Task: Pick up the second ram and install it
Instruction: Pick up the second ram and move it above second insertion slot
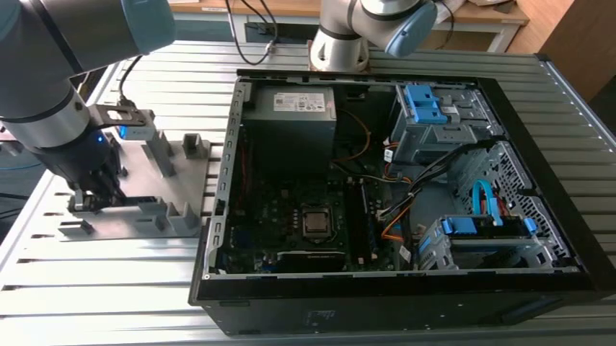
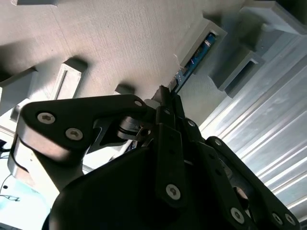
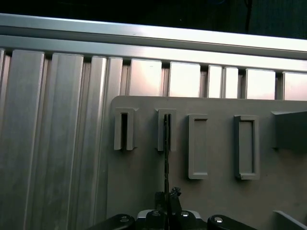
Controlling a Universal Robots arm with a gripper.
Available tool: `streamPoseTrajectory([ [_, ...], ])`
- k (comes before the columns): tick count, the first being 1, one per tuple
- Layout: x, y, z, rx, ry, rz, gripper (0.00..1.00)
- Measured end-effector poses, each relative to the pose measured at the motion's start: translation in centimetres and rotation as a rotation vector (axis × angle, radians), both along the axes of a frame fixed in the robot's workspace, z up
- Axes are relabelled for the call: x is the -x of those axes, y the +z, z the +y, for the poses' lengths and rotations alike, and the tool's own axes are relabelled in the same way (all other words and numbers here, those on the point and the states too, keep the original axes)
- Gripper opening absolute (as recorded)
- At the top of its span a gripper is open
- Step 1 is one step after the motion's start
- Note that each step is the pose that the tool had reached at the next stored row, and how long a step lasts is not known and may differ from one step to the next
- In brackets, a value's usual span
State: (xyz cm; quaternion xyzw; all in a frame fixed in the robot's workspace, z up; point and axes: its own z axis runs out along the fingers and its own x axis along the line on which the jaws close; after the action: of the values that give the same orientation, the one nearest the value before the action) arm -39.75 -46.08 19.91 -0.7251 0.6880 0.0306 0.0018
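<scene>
Dark bluish, the second ram [image 3: 166,153] stands on edge in a slotted block [image 3: 161,134] of the gray holder tray [image 3: 139,191] on the bench [image 3: 48,143], its long axis running straight ahead from the pincer [image 3: 168,197], which pinches its near end.

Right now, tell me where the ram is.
The ram stands on edge in the gray tray at the exterior view's left, beside the open case, one end in a slotted block, the gripper shut on it.
</scene>
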Motion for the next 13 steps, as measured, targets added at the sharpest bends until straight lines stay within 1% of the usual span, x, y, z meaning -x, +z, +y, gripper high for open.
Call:
streamPoseTrajectory([
  [2, 0.00, 0.18, 0.00, -0.0020, 0.000, -0.0001, 0.14],
  [13, 0.00, 0.88, 0.00, -0.0070, 0.000, -0.0002, 0.14],
])
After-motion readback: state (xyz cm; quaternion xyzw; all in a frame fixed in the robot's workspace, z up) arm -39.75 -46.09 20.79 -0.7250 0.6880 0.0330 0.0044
